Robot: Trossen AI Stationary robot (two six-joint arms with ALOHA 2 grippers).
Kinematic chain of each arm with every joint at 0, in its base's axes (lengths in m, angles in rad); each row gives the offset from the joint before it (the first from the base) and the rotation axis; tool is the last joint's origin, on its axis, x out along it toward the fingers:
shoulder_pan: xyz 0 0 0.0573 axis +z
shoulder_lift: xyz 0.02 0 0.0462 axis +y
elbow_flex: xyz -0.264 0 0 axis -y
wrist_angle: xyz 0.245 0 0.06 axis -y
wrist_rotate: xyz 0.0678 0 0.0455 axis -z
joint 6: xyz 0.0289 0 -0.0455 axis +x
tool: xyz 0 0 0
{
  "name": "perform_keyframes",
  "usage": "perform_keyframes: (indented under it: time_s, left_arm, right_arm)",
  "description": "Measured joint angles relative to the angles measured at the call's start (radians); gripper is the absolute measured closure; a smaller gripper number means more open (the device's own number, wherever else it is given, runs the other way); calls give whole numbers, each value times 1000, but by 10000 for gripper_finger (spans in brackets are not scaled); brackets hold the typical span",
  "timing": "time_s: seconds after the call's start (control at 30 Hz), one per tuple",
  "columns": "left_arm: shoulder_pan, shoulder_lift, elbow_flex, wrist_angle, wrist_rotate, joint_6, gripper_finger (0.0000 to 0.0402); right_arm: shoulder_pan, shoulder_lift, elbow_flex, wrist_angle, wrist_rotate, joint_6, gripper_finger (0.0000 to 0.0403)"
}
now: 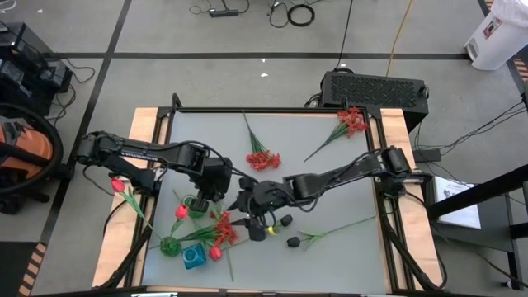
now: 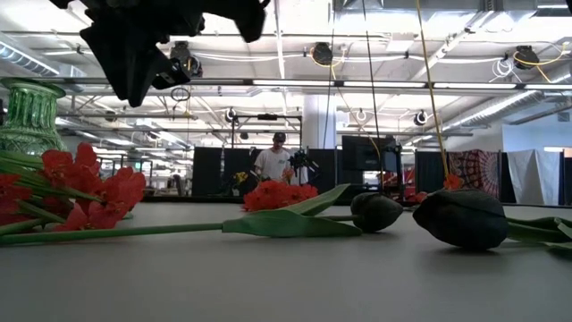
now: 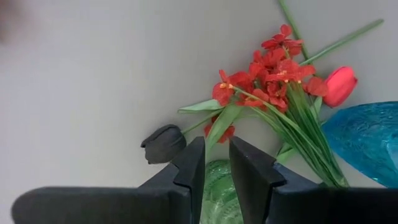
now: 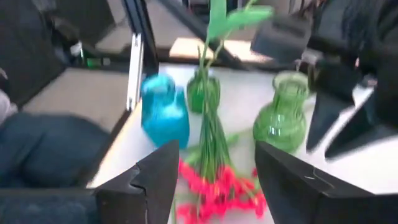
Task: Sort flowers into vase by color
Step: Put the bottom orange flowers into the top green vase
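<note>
Hovering over the middle of the grey table [image 1: 330,190] with both arms, near the front-left pile.

Left gripper [image 3: 216,163]: fingers almost together, a narrow slit between them. I see nothing pinched in it. It hangs above a ribbed pale-green glass vase [image 3: 219,190].

Right gripper [image 4: 214,180]: fingers spread wide, empty, above the frilly red blooms of the bunched artificial flowers [image 4: 217,190].

Flowers:
- main bunch of frilly red clusters on long green stems [image 3: 267,74] lies flat at front left, with a red-pink tulip bud [image 3: 340,86] against it
- dull black tulip bud [image 3: 163,143] just beside the left fingers
- one more black bud lies near the right gripper
- loose red sprig [image 1: 262,159] mid-table
- another red sprig [image 1: 353,121] at the far right corner
- one red tulip [image 1: 118,185] stands in the dark-green vase, leaning out over the left wooden edge

Handling, my judgement: these should be very light, with soft fabric heads that will crush or snag. The wire-like stems are thin and springy and likely to roll or pivot in a pinch. I would grip the bare stem a little below the bloom, across it, so the head leads into the neck. The bunch is tangled, so lifting one may drag its neighbours.

Containers:
- turquoise glass vase [image 4: 163,112]
- small dark-green vase [image 4: 204,93]
- pale-green vase [image 4: 283,118]

All three stand upright and close together, and the glass looks tippable. The bunch's stems run up to the dark-green vase, but I cannot tell whether any sit inside it. The other two look empty.
</note>
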Motion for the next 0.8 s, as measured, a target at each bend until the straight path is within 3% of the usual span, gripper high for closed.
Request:
perform_keyframes:
  time_s: [0.23,0.53,0.63,0.8]
  left_arm:
    - [-25,0,0,-1,34,-1,322]
    - [-93,0,-2,56,66,-105,320]
    - [-105,1,-2,62,57,-150,304]
    - [-123,23,-39,73,41,-195,251]
  right_arm:
    - [28,-97,0,-313,16,-73,200]
    - [31,-127,0,-721,315,-46,200]
    - [24,-127,-1,-802,382,-14,200]
    - [11,-127,-45,-817,394,-4,200]
